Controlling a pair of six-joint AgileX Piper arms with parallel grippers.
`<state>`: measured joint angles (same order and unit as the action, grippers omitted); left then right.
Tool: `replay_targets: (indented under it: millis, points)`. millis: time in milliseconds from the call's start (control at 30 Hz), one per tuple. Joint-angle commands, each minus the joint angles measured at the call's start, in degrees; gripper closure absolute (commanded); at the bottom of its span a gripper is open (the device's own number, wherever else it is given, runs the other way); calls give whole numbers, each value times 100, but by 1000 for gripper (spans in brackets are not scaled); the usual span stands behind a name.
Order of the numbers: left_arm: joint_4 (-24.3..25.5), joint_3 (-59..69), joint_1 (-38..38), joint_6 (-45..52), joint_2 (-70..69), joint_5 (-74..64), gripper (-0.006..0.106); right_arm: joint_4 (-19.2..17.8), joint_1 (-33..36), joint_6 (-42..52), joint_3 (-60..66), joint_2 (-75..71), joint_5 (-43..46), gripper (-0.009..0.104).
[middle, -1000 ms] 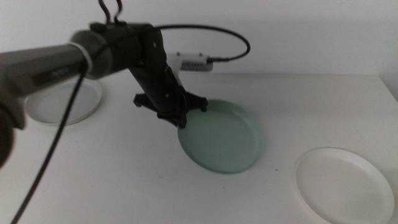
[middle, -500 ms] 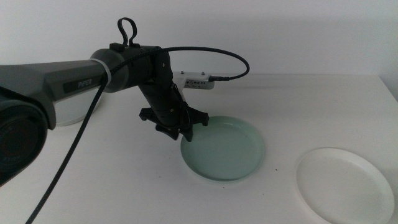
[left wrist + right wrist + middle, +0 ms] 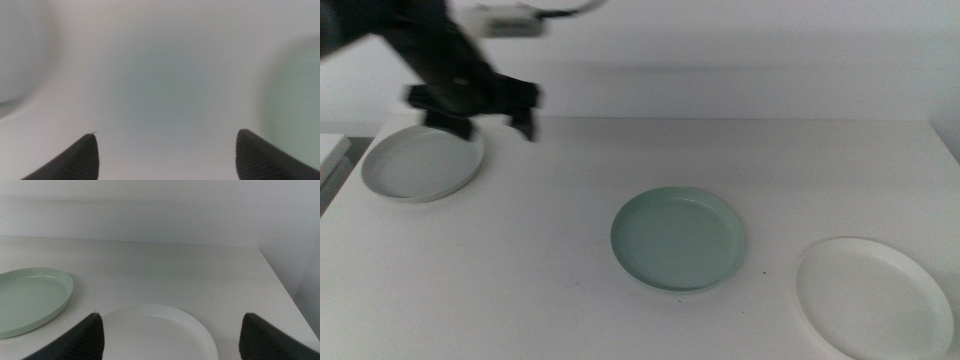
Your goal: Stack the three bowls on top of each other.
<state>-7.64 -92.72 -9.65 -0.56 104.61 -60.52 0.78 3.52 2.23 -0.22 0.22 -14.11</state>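
Fingers of the left gripper (image 3: 495, 118) stand spread wide apart with nothing between them, as the left wrist view shows: only blurred white counter (image 3: 165, 75) lies in the gap, with a grey blur at one edge and a green blur at the other. In the middle view this gripper is motion-blurred and hangs above the counter's (image 3: 570, 290) far left part, just beside the far right rim of the light grey bowl (image 3: 422, 162), without touching it as far as the blur lets one tell. That grey bowl sits flat near the far left corner. Well apart from it, the mint green bowl (image 3: 678, 238) lies flat near the middle of the counter. Near it, toward the near right corner, rests the white bowl (image 3: 873, 295), a strip of bare counter between the two rims. All three bowls lie singly, none on another. From the right wrist view, the right gripper's (image 3: 170, 330) fingers are only partly open, well above the counter, with the white bowl (image 3: 155, 332) between them and the mint green bowl (image 3: 30, 297) off to one side.
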Motion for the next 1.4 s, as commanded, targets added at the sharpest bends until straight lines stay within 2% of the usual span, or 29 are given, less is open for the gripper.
replay_targets:
  millis: [0,167,400,533,667,1167,1267,1367]
  points:
    - [179,-59,492,21,-61,-106,7,-38,-15,26,22,-22,59,3]
    - [72,-410,1686,223,205,46,7,-38,-15,26,22,-22,59,3]
    - [3,-995,2573,409,1156,686,7,-38,-15,26,22,-22,59,3]
    - [-542,-1291,2889,838,1871,972,7,-38,-15,26,22,-22,59,3]
    - [-855,-1666,3016,1248,2417,1160,7,-38,-15,26,22,-22,59,3]
    - [-896,-2158,3016,1424,3296,1549,8,-38,-15,26,22,-22,59,3]
    - [-1068,-2169,3016,1468,3392,1559,15,-38,-15,26,22,-22,59,3]
    - [-1188,-2172,3016,1569,3416,1536,28,-38,-15,26,22,-22,59,3]
